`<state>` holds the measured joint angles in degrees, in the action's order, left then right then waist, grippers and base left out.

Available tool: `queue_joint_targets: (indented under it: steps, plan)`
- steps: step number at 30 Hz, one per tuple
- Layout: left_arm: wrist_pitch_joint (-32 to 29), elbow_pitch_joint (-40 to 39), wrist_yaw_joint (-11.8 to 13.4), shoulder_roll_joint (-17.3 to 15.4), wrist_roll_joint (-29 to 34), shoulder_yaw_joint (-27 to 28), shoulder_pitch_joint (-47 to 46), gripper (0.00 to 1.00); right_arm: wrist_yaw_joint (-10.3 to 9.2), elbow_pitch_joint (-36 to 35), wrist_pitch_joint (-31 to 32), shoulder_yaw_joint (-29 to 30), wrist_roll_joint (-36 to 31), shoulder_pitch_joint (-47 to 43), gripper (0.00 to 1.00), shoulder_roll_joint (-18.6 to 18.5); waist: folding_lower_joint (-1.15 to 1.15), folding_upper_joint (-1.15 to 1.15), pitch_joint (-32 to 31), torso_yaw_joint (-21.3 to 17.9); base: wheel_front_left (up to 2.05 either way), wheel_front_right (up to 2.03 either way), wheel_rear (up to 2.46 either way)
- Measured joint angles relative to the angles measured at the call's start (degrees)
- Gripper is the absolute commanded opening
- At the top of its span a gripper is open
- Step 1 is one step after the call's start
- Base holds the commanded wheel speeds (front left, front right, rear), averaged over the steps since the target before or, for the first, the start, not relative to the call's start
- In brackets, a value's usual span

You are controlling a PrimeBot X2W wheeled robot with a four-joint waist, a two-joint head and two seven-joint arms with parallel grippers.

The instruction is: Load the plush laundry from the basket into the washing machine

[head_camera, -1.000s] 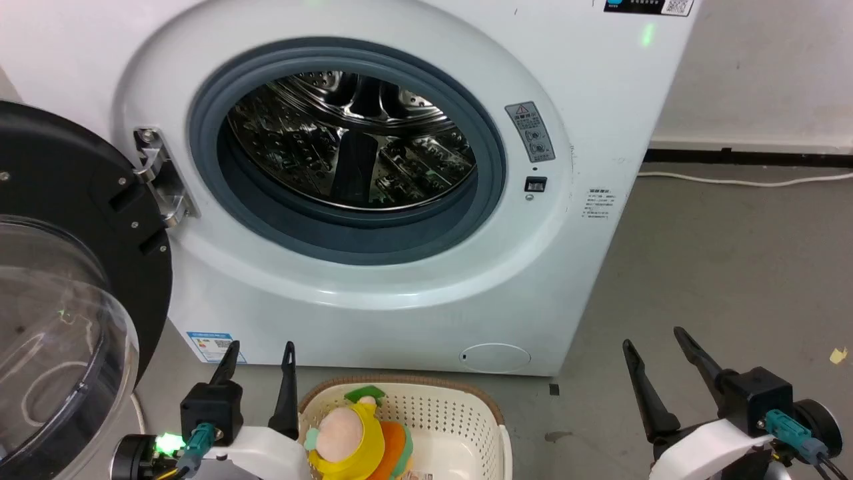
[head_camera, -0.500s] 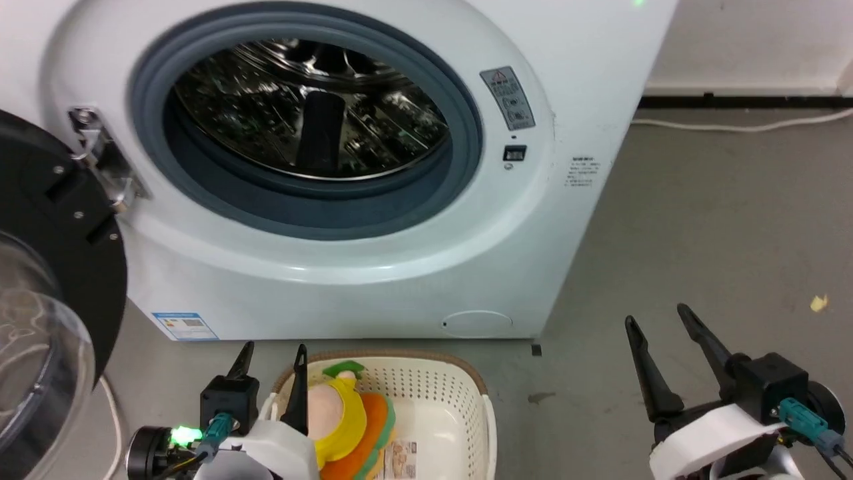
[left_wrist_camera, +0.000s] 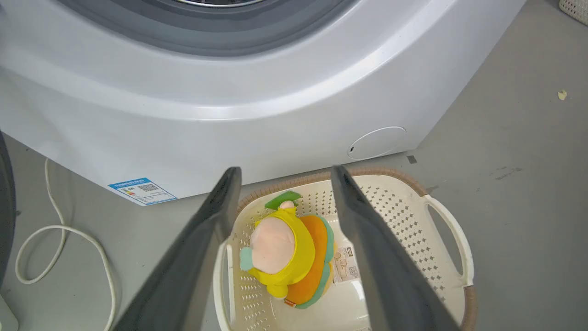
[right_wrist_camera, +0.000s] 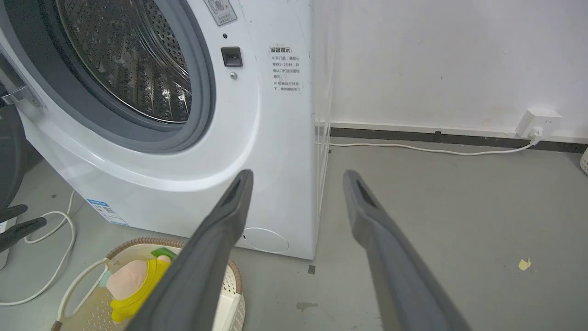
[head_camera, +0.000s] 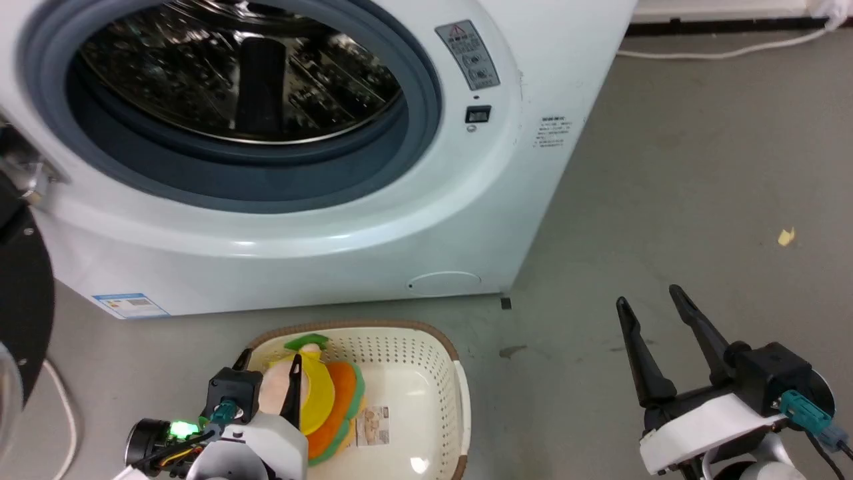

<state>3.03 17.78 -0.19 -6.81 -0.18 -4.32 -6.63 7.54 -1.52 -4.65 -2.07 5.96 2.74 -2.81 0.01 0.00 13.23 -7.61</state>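
The plush laundry (head_camera: 330, 393) lies in the cream basket (head_camera: 426, 347) on the floor in front of the washing machine (head_camera: 373, 220), pink head to the left, orange and green layers to the right. My left gripper (head_camera: 268, 360) hangs open just above the basket's left part. In the left wrist view its fingers (left_wrist_camera: 285, 171) frame the plush laundry (left_wrist_camera: 285, 248) without touching it. My right gripper (head_camera: 648, 298) is open and empty over bare floor to the right of the basket. The machine's round opening (right_wrist_camera: 133, 69) stands open, showing the steel drum.
The black-framed door (head_camera: 20, 307) hangs open at the far left. A white cable (left_wrist_camera: 55, 239) loops on the floor left of the basket (left_wrist_camera: 441, 216). Another cable runs along the wall to a socket (right_wrist_camera: 537, 122). A small yellow scrap (head_camera: 786, 237) lies on the grey floor.
The head camera has tilted down and turned, so the machine slid up and left in view. My left gripper has moved from beside the basket to over the plush. Both grippers stay open.
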Motion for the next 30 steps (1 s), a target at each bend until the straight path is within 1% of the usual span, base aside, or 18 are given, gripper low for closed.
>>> queue_joint_targets:
  steps: [17, 20, 23, 30]
  plan:
    - [-2.02, 11.91, -1.02, -5.65, -0.99, -1.25, -5.87, 1.0, 0.0, -0.99, -1.96, -1.77, 4.41, 1.47, 1.0, 0.0, 0.0, 0.0, 8.28, -5.42, 0.0, 0.0, 0.0]
    - [-2.57, 13.58, -1.1, -6.81, -0.78, -2.42, -7.5, 1.0, 0.0, -1.13, -2.4, -1.91, 4.98, 1.82, 1.0, 0.01, 0.0, 0.0, 9.85, -6.09, 0.0, 0.0, 0.0]
    - [-4.54, 15.69, -1.72, -8.26, 1.37, -4.86, -8.87, 1.0, 0.0, -1.19, -2.59, -2.15, 5.45, 2.23, 1.0, 0.01, 0.0, 0.0, 11.36, -6.74, 0.0, 0.0, 0.0]
    - [-7.05, 20.0, -2.01, -10.15, 1.63, -6.54, -12.72, 1.0, 0.0, -2.01, -3.46, -2.34, 6.79, 2.81, 1.0, 0.01, 0.0, 0.0, 15.01, -7.92, 0.0, 0.0, 0.0]
